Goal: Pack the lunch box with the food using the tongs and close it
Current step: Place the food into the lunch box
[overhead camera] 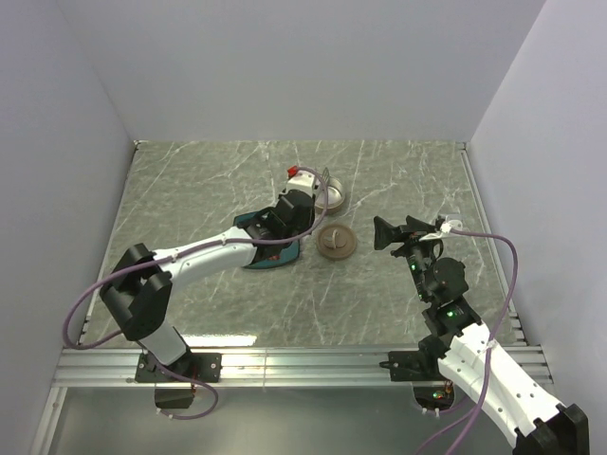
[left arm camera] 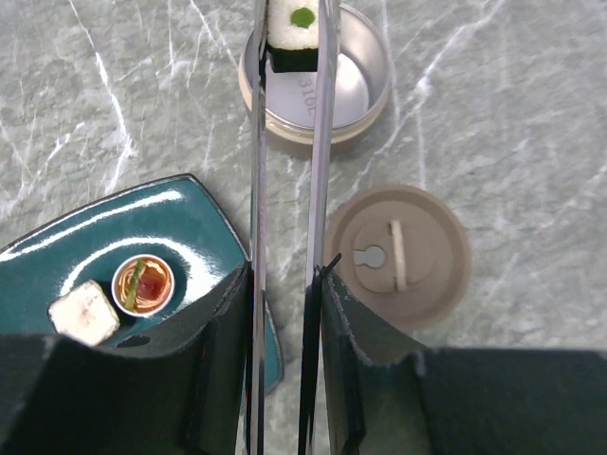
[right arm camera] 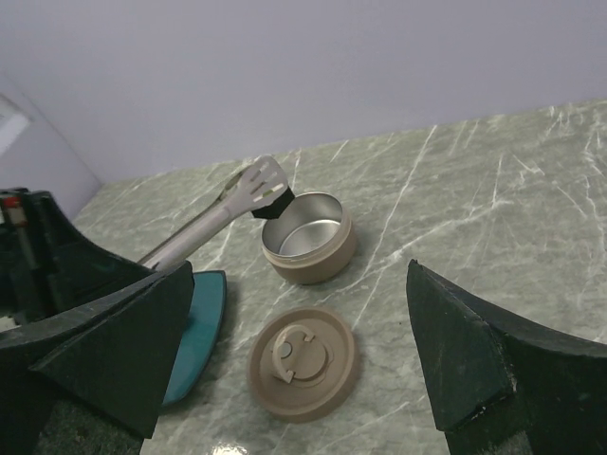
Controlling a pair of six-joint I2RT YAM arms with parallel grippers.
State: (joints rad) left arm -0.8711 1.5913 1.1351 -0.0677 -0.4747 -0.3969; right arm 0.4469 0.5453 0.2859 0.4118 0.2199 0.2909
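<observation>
My left gripper (left arm camera: 285,275) is shut on the tongs (left arm camera: 320,142), its fingers pressing the two thin metal arms from both sides. The tongs' tips pinch a white sushi round with a green dot (left arm camera: 292,33) just over the near rim of the open silver lunch box (left arm camera: 365,57). The right wrist view shows the same piece (right arm camera: 273,204) held above the lunch box's edge (right arm camera: 313,261). The tan lid (left arm camera: 398,256) lies knob up on the table beside the lunch box. My right gripper (right arm camera: 302,275) is open, hanging back from the lid (right arm camera: 303,365) with nothing in it.
A teal plate (left arm camera: 114,232) lies left of the lid, carrying a small cup of orange food (left arm camera: 142,284) and a white piece (left arm camera: 83,313). White walls close the marble table (overhead camera: 190,190) on three sides. The right arm (overhead camera: 446,284) stands near the table's right edge.
</observation>
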